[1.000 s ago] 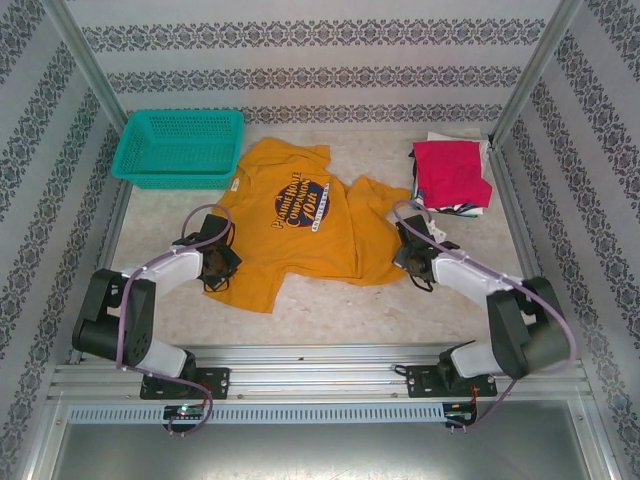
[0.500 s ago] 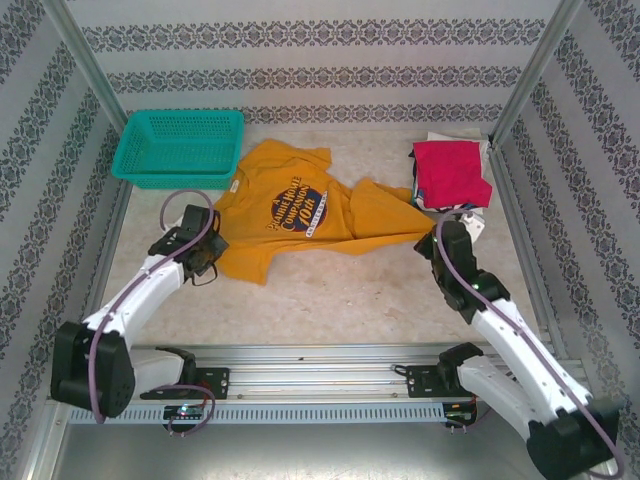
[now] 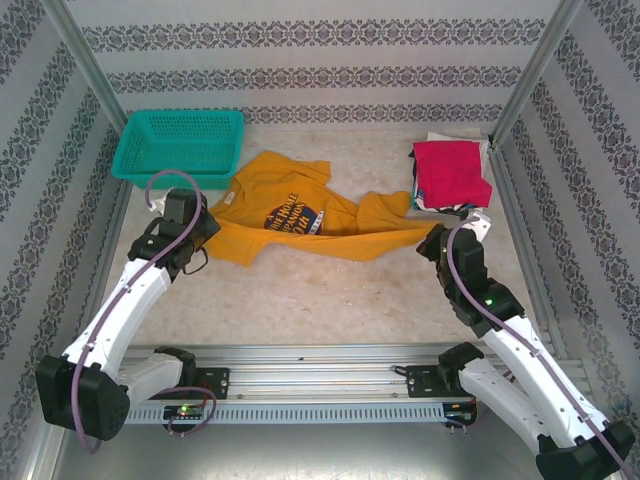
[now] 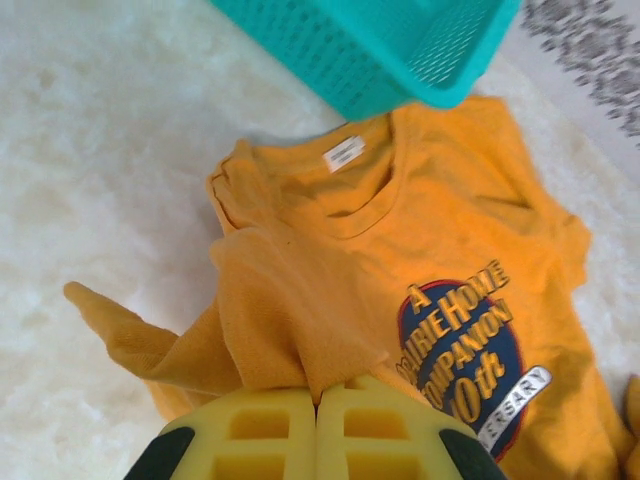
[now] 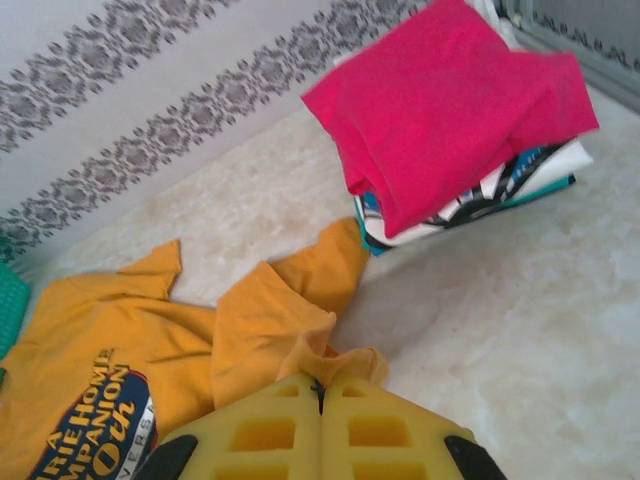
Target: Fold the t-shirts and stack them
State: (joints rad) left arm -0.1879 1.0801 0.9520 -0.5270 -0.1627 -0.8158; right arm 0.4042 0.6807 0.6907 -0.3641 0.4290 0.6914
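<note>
Left end effector [image 4: 317, 395] and right end effector [image 5: 320, 385] are each pinched shut on the near edge of the orange shirt [image 3: 300, 215]. It hangs stretched between them only along that edge, the rest still lying on mid-counter [image 3: 330, 300], collar toward the basket [image 3: 180, 145]. The cloth looks light and limp, likely to bunch, so hem corners and shoulders are the best holds. At far right, the red shirt [image 3: 450, 172] tops the pile [image 5: 520, 180].
</note>
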